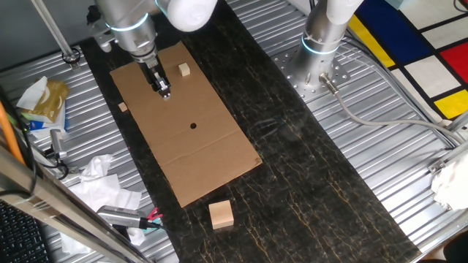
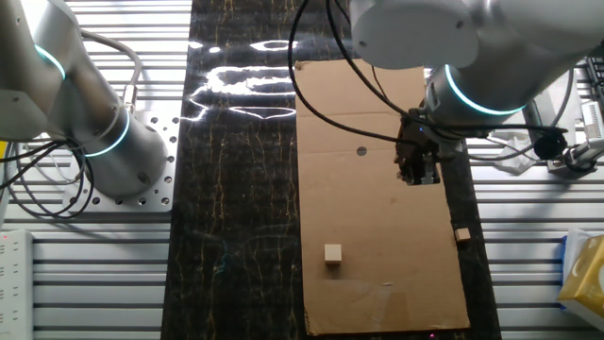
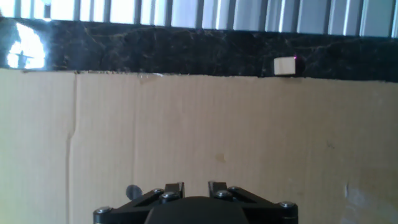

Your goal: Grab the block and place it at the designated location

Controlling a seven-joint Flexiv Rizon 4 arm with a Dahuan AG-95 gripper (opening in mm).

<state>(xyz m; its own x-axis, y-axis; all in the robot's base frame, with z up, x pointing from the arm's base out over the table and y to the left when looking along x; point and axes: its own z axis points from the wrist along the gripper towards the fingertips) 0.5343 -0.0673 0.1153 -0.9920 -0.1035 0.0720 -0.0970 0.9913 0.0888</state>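
Flat brown cardboard sheet [image 1: 186, 128] lies matte and creased on a glossy black, veined stone strip [image 1: 307, 168], with ribbed metal table [image 1: 409, 190] to either side. The gripper [image 1: 165, 94] hangs low over the cardboard, dark fingers pointing down; in the hand view the two fingertips sit close with a narrow gap and nothing between them, so it looks empty. The block [image 1: 183, 69], a tiny pale beige wooden cube, sits on the sheet just beside the gripper, apart from it. The black dot [image 1: 193, 125], small and round, is bare near the sheet's middle, well apart from the cube. A small tan wooden block rests at the sheet's edge. A larger tan wooden block [image 1: 221, 214] stands on the stone beyond the cardboard's end.
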